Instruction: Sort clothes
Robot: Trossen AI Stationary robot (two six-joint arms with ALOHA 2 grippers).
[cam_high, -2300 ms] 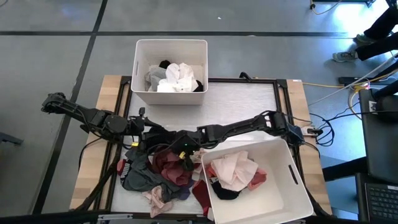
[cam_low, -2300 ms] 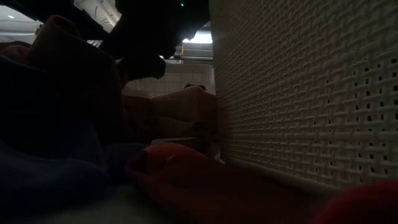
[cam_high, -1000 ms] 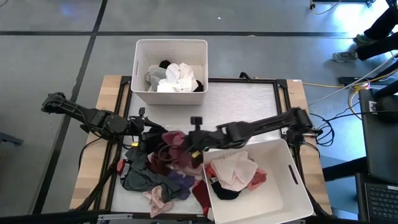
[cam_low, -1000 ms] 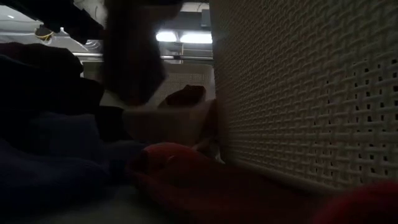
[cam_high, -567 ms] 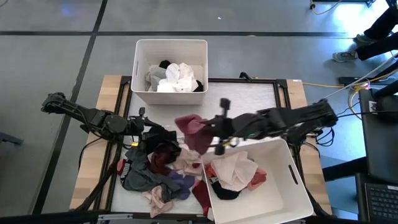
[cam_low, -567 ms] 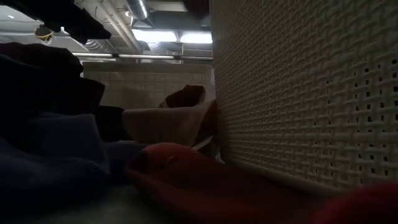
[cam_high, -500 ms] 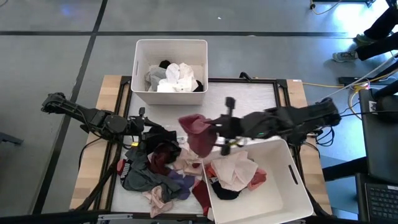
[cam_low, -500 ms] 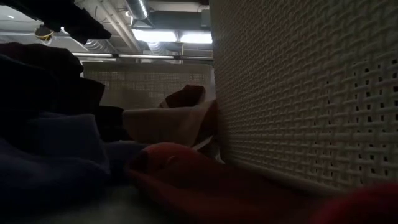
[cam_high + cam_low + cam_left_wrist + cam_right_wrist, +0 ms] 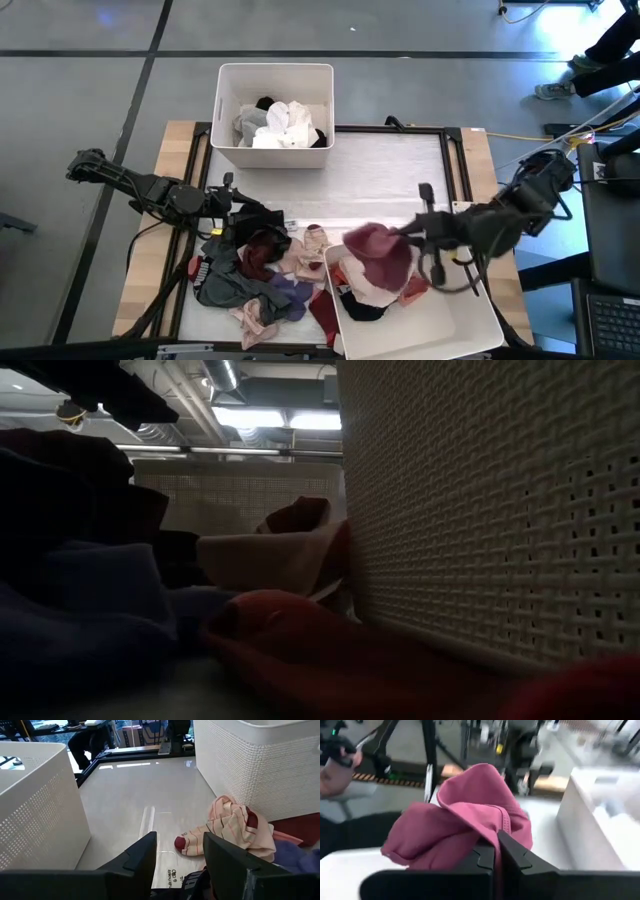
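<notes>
**Maroon garment carried over the near bin**

Over the lower-right bin point(image 9: 480, 290), at the frame's lower centre-right, the right gripper point(image 9: 412, 238) is pinched tight on a maroon garment point(image 9: 378, 255), which hangs above the pink and white clothes already inside. A second bin point(image 9: 228, 110) at upper centre holds white, grey and black pieces. Between them, left of the near bin, the unsorted pile point(image 9: 262, 272) of dark, maroon, beige and purple clothes lies on the table point(image 9: 390, 175). The left gripper point(image 9: 179, 851) sits at the pile's left edge with its fingers parted and nothing between them; a striped beige garment point(image 9: 235, 827) lies just ahead of it, beside the near bin's wall.

A second ago the right gripper was low at the pile with the garment. Half a second ago it held it high over the table's middle. Since then it has swung right, over the bin. The left arm has not moved.
</notes>
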